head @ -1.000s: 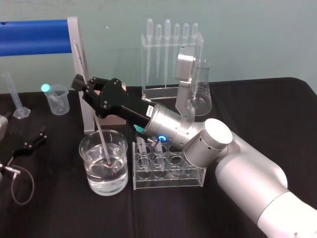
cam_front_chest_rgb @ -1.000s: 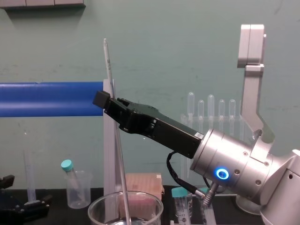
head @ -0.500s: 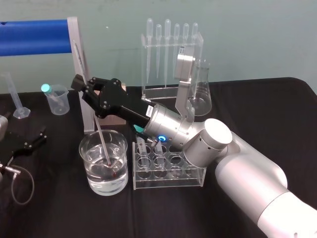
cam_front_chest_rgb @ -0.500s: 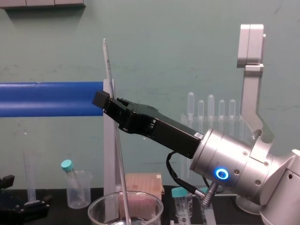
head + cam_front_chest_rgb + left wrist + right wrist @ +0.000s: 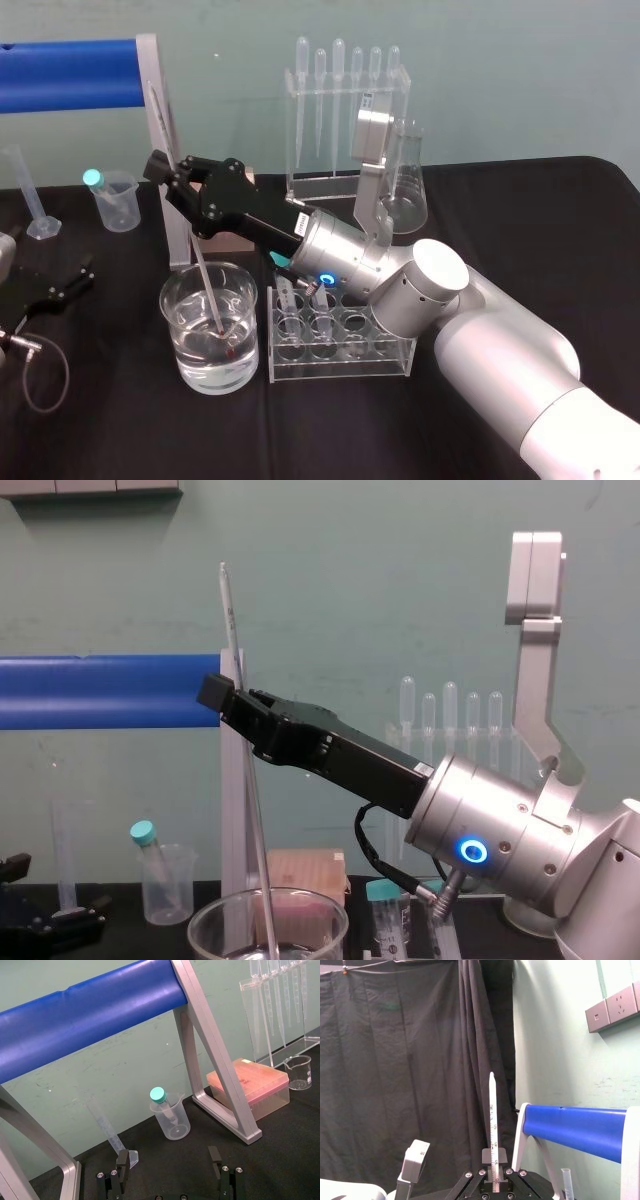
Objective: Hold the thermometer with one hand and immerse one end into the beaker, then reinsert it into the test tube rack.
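Because one end has to sit in the water, the right arm reaches across the black surface (image 5: 560,200), while the left pincer (image 5: 68,285) hangs spread and idle above it, well apart. The test tube rack (image 5: 385,355) stands just beside the beaker (image 5: 185,350). High above the rim, the right pincer (image 5: 172,185) pinches the thermometer (image 5: 205,285), holding it steeply tilted; below the pincer the rod runs down into the beaker, its red tip (image 5: 230,350) submerged near the bottom.

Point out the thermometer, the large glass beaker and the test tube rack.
thermometer (image 5: 229,610), chest view, upper shaft near its top end.
large glass beaker (image 5: 182,345), head view, left side wall.
test tube rack (image 5: 340,364), head view, clear front panel.
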You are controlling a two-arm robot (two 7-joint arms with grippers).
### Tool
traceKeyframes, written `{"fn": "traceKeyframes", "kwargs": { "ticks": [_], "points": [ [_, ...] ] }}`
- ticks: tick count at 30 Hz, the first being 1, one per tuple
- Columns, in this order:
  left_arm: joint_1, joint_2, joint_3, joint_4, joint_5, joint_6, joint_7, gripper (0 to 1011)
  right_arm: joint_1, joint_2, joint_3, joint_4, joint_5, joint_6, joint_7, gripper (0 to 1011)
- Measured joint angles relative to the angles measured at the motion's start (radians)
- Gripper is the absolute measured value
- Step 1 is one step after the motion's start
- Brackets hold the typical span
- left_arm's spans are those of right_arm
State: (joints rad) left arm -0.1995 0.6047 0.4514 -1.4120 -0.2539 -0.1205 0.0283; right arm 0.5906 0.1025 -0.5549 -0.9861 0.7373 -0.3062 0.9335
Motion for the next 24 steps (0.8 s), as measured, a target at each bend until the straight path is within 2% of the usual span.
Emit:
{"fn": "traceKeyframes", "kwargs": {
  "ticks": [24],
  "points": [
    [0.0, 0.0, 0.0, 0.0, 0.0, 0.0, 0.0, 1008, 0.0, 0.0, 0.0, 0.0, 0.0, 0.0, 0.0, 56]
  ]
}}
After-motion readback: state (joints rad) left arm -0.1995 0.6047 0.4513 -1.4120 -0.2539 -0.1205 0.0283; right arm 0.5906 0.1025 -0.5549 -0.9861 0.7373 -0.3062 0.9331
